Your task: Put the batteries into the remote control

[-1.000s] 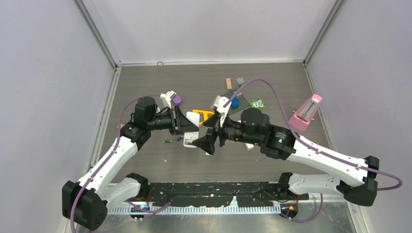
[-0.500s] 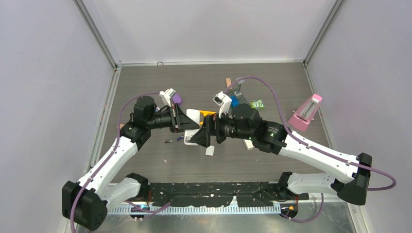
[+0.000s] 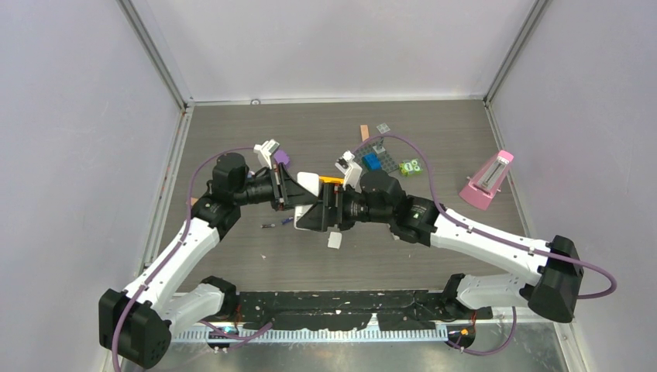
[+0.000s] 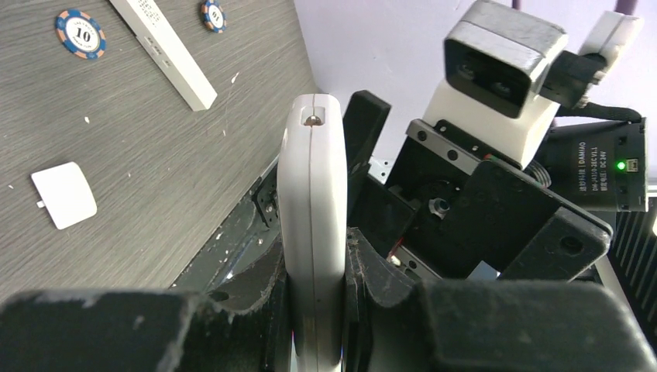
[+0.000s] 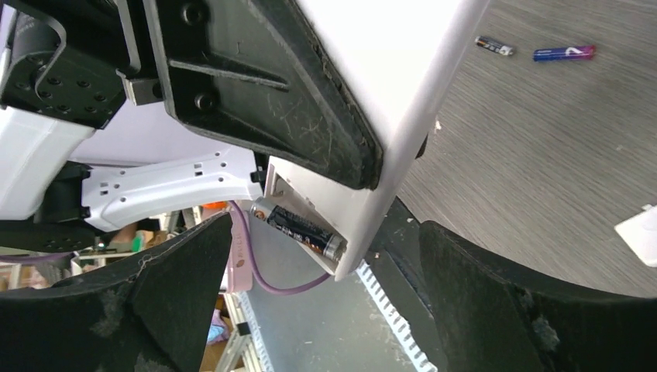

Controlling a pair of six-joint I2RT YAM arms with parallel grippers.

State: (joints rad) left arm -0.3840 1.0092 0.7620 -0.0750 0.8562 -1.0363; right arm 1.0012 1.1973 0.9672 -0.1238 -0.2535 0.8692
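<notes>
My left gripper (image 4: 314, 267) is shut on the white remote control (image 4: 312, 194) and holds it edge-up above the table (image 3: 232, 139). In the right wrist view the remote (image 5: 387, 70) shows its open compartment with one dark battery (image 5: 304, 229) seated inside. My right gripper (image 5: 333, 310) is open, with its fingers (image 5: 496, 302) on either side of the remote's lower end and apart from it. Two loose batteries lie on the table: a dark one (image 5: 496, 46) and a bluish-purple one (image 5: 564, 53). From above they lie at the left gripper's near side (image 3: 277, 224).
A small white cover (image 3: 335, 240) lies on the table below the grippers. A long white bar (image 4: 166, 54) and two poker chips (image 4: 80, 32) lie farther off. A pink wedge-shaped object (image 3: 488, 180), blue bricks (image 3: 373, 161), a green piece (image 3: 410, 166) and an orange stick (image 3: 364, 132) sit at the back right.
The right gripper has come down and turned, bringing its open jaws around the remote's end. The left arm and the remote have held still.
</notes>
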